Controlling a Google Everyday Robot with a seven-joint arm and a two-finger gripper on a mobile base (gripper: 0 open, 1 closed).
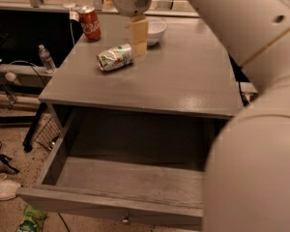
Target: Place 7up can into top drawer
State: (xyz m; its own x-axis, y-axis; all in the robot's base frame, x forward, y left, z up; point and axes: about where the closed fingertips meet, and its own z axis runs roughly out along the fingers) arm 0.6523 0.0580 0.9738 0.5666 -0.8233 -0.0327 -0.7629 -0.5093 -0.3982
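Observation:
The 7up can [115, 57], green and white with silver ends, lies on its side on the grey cabinet top [183, 76], left of the middle. My gripper [138, 42] hangs over the cabinet top just right of the can, its pale fingers [138, 32] pointing down, close to the can's right end. The top drawer [130, 178] is pulled out wide below the cabinet top, with nothing in it that I can see; its small metal knob [125, 220] shows on the front panel. My arm covers the drawer's right side.
A red cola can [90, 23] stands upright at the cabinet's back left. A white bowl [154, 30] sits behind the gripper. A plastic bottle [46, 57] stands on a low shelf to the left. Shoes and a green packet [31, 219] lie on the floor at left.

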